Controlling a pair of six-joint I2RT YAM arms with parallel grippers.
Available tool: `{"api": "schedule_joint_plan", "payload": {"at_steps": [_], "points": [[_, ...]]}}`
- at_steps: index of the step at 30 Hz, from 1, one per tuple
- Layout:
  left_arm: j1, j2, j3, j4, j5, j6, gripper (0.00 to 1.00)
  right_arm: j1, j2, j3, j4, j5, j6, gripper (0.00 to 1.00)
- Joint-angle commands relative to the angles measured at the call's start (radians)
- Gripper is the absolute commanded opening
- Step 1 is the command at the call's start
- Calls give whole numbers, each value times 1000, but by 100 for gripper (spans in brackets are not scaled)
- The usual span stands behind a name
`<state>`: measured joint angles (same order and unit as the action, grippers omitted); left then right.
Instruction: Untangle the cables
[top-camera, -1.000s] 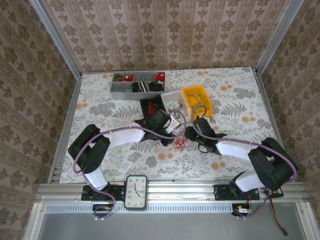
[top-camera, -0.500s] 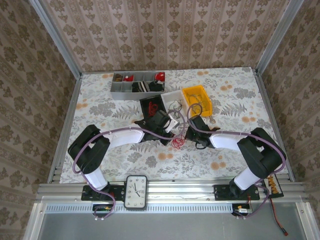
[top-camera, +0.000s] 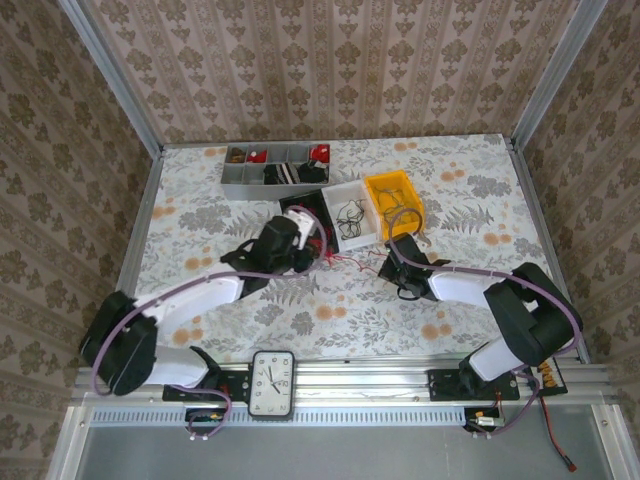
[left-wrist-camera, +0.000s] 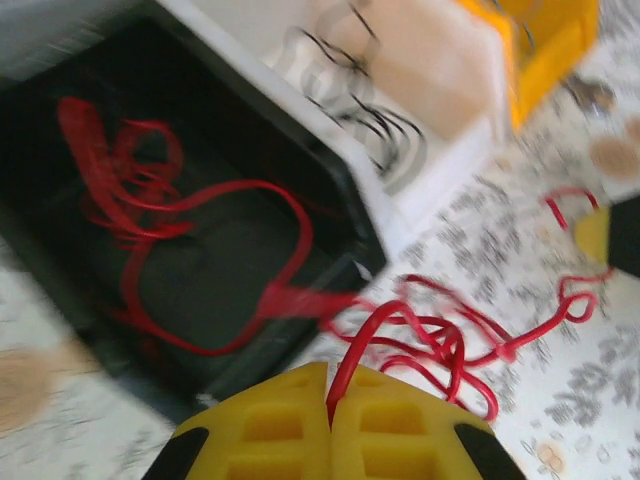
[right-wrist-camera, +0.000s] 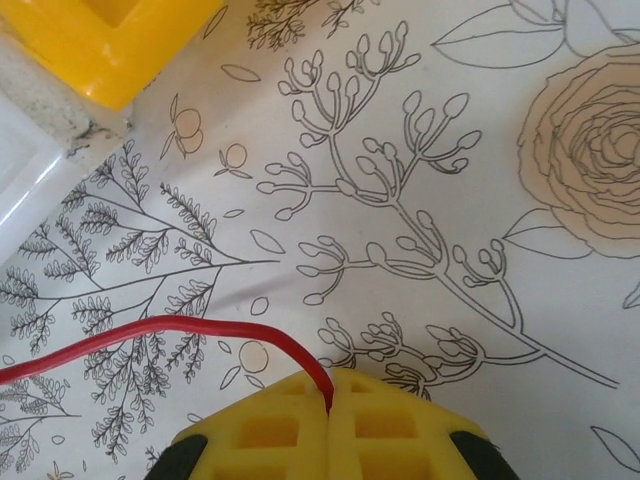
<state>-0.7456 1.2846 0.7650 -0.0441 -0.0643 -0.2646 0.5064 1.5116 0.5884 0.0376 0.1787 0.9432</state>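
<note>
Clenched left gripper (left-wrist-camera: 330, 400) and right gripper (right-wrist-camera: 328, 400) hold red cable (left-wrist-camera: 440, 345), black bin (left-wrist-camera: 230, 280), white bin (left-wrist-camera: 455, 160) beside

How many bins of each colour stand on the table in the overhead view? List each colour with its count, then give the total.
Grey divided tray: 1
Black bin: 1
White bin: 1
Yellow bin: 1
Total: 4

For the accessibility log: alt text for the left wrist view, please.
The left gripper, shut, pinches a red cable from a tangled red clump on the floral table. Behind it: a black bin holding red cables, a white bin holding dark wires.
</note>
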Motion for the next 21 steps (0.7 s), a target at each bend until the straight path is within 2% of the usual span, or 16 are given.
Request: {"api": "schedule_joint_plan", "payload": {"at_steps": [1,4,6,14,21], "points": [[95,-133,-37,16,-177,-108,0,-28,5,-50,-132,85,30,0],[223,-236,-69,-6,-231,-172,0,-34,8,-55,-133,84,40,0],[323,-288,-79,-18,-222,-191,0,-37,10,-57,-134,85,45,0],[624,-377,-72,-148,-225,-270,0,-43,9,-66,-124,77,59,0],[712,-383,-61,-180,-200,-275,0,-45,4,-70,-123,80,75,0]]}}
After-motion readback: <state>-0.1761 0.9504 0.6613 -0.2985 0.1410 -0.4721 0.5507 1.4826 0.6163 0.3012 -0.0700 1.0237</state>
